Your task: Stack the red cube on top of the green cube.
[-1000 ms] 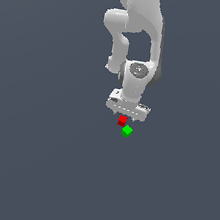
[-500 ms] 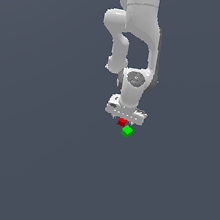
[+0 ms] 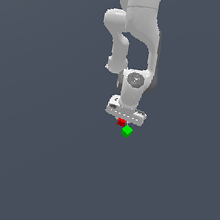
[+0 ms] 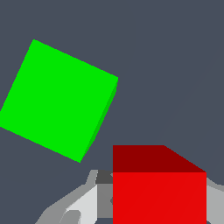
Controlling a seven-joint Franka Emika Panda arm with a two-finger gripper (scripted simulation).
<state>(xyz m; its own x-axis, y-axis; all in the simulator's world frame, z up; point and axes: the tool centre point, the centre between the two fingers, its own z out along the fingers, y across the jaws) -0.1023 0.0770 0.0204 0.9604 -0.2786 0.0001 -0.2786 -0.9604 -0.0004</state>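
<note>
The red cube [image 3: 121,122] sits right under my white gripper [image 3: 123,119], only partly hidden by it in the exterior view. In the wrist view the red cube [image 4: 159,197] fills the space between my gripper's [image 4: 158,199] two fingers, and a grey finger [image 4: 104,192] lies against each side of it. The jaws look shut on it. The green cube [image 3: 126,131] rests on the floor just beside the red cube, nearer the camera and apart from the fingers. It shows large in the wrist view [image 4: 57,98], turned at an angle to the red cube.
A plain dark grey floor [image 3: 32,160] surrounds both cubes. The white arm [image 3: 138,30] rises above the gripper.
The gripper has come down over the red cube, which still shows for the most part under it. The green cube has not moved.
</note>
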